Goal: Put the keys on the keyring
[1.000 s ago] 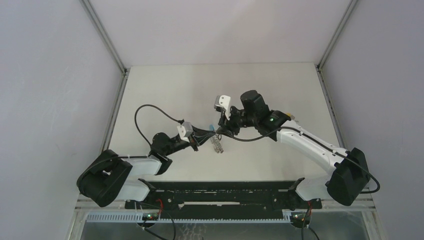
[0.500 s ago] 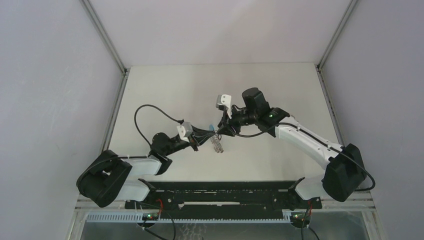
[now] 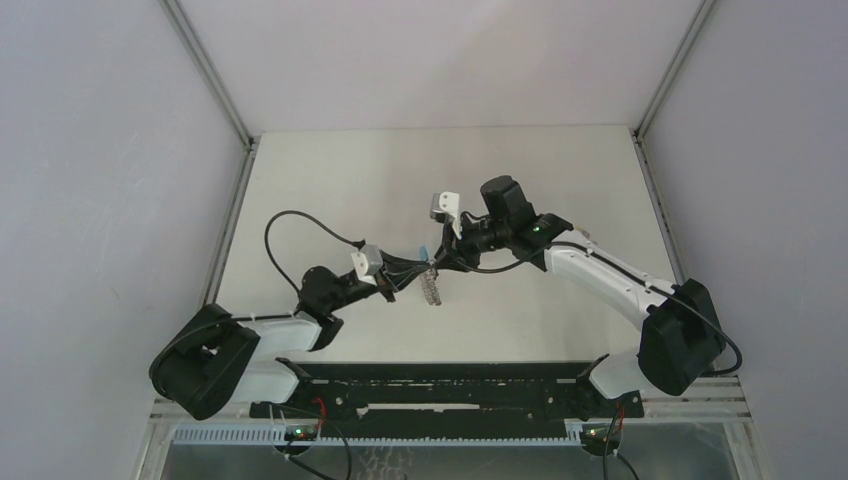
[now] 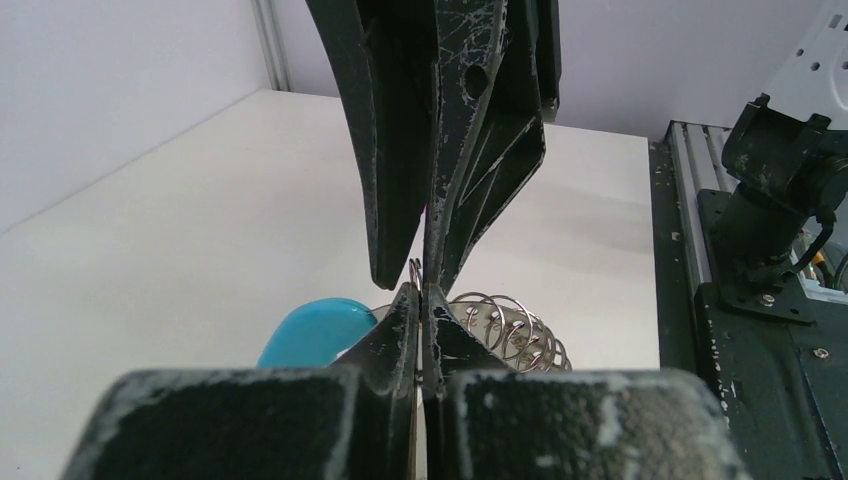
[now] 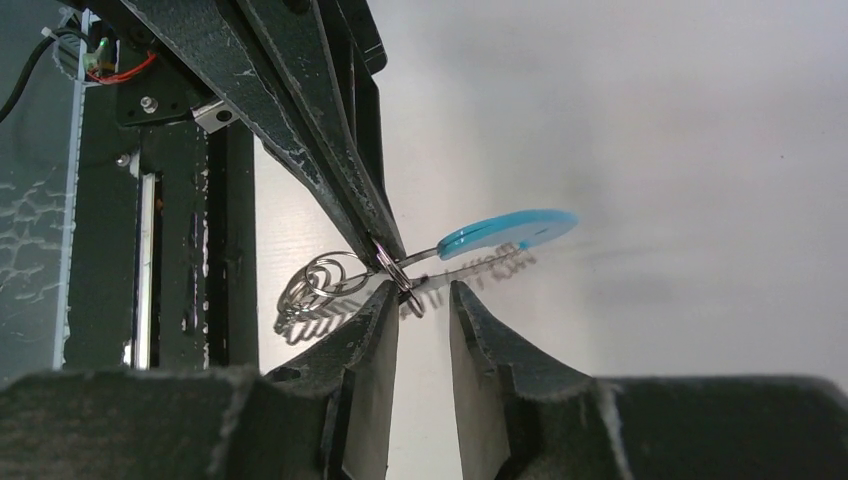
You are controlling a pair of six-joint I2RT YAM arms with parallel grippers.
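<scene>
Above mid-tabletop (image 3: pixel 330 180), the left gripper (image 4: pixel 421 295) pinches the keyring (image 5: pixel 318 285) beside its blue tag (image 5: pixel 510 230); the right gripper (image 5: pixel 422 292) stands slightly spread around it.

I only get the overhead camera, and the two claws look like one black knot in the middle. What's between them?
Observer: The left gripper is pinched shut on one thin wire ring of the keyring, which is a bunch of silvery rings.
Operator: Any colour on it?
Observer: Yes, a flat light blue tag sticks out sideways from the pinched ring.
Operator: Has the other claw grabbed on too?
Observer: No. The right gripper shows a clear gap between its fingers, with its tips right beside that ring.
</scene>
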